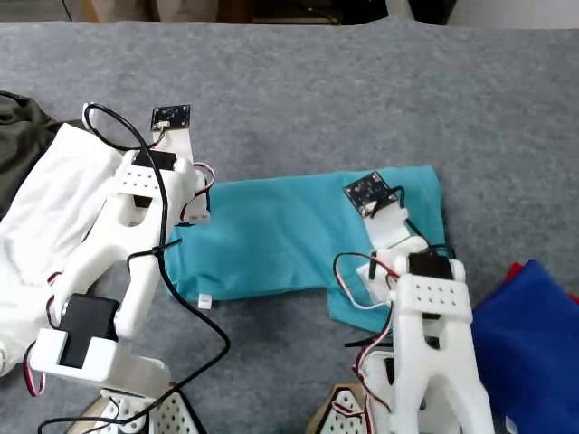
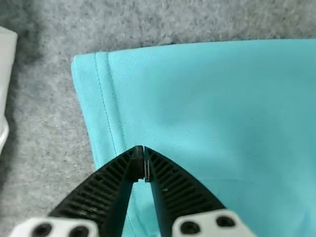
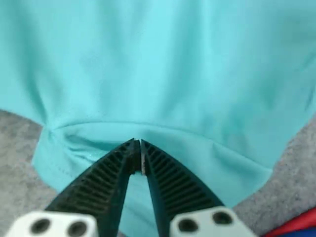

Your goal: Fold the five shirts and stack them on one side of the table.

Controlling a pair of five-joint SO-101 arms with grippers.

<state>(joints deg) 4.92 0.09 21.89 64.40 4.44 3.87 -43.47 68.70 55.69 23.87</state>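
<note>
Teal shirt (image 1: 289, 240), small white hem tag (image 1: 204, 301), print apparently too small

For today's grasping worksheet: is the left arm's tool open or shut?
Shut: the left tool has its tips touching, no gap, above the teal shirt.

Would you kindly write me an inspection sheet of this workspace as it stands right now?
Surface: grey felt table.
Job's things: teal shirt spread mid-table; white shirt and dark shirt on the left; blue shirt over red cloth on the right.
Clutter: nothing seen.
End effectors: left end effector shut over the teal shirt's hemmed edge; right end effector shut at a fold of it.
Cables: black cable loops off the left arm onto the table.
Surroundings: dim shapes beyond the far edge, unidentifiable.
</note>
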